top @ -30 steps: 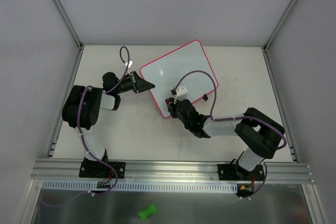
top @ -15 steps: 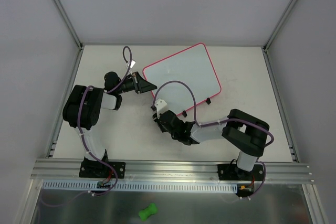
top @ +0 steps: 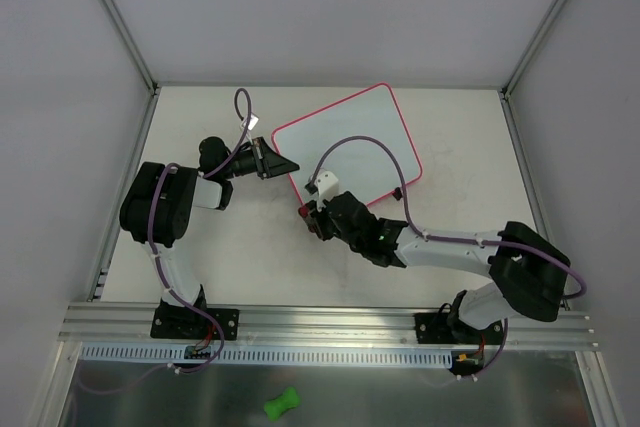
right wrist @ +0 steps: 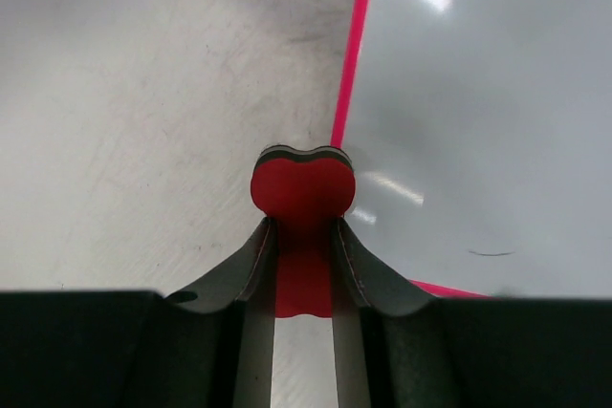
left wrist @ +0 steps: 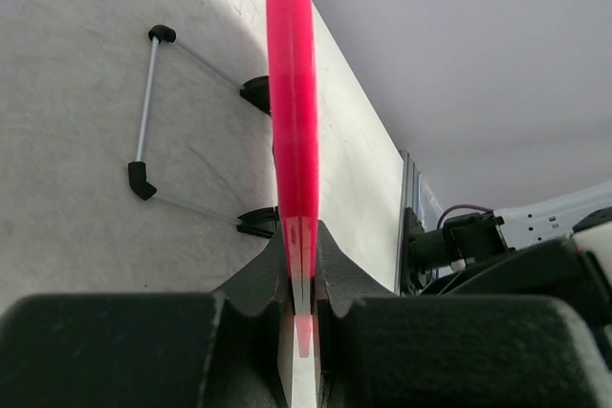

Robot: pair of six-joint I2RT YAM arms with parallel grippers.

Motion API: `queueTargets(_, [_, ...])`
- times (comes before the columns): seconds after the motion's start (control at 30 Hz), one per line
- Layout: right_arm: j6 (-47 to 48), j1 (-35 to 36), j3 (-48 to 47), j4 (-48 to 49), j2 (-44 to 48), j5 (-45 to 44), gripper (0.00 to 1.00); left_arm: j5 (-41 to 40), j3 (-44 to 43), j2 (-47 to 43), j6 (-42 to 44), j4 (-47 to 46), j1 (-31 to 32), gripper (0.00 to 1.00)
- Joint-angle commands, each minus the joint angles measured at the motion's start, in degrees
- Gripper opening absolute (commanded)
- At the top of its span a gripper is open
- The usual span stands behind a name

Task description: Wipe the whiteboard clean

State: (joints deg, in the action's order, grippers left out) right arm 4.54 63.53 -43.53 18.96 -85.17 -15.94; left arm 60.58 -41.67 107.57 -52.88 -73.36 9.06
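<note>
The whole table (top: 250, 247) is taken in from afar by the top external camera, which is set high above the near edge and aimed downward. The left wrist view is taken from very close and low, sighted between the fingers of the left gripper (left wrist: 302, 305) straight along the red rim of the whiteboard (left wrist: 292, 93), which is seen edge-on. The right wrist view is pointed down at close range past the right gripper (right wrist: 303, 265) and the red eraser (right wrist: 302, 188) clamped in it onto the board's near-left corner, a region also covered from overhead.
</note>
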Motion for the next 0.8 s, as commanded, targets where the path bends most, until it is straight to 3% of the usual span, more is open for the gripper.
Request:
queueTargets(0.0, [-1.55, -2.18, -2.0, -2.44, 3.07, 4.87, 0.0, 5.43, -1.13, -0.96, -0.64, -21.91, 0.96, 0.0])
queueTargets(0.13, [-1.11, -4.55, -0.68, -2.35, 2.9, 1.36, 0.0, 5.43, -1.13, -1.04, -0.64, -21.82, 1.05, 0.0])
queueTargets(0.3, [-2.17, -10.35, 3.27, 5.46, 2.2, 3.65, 0.0, 5.43, -1.13, -0.96, -0.64, -21.91, 1.05, 0.0])
queueTargets(0.63, [-1.46, -10.44, 5.3, 11.97, -5.53, -10.68, 0.0, 5.52, -1.04, -1.13, -0.73, -21.91, 1.05, 0.0])
queueTargets(0.77, [-3.56, -10.62, 5.03, 11.71, -8.0, -20.16, 0.0, 5.52, -1.04, -1.05, -0.56, -21.91, 1.05, 0.0])
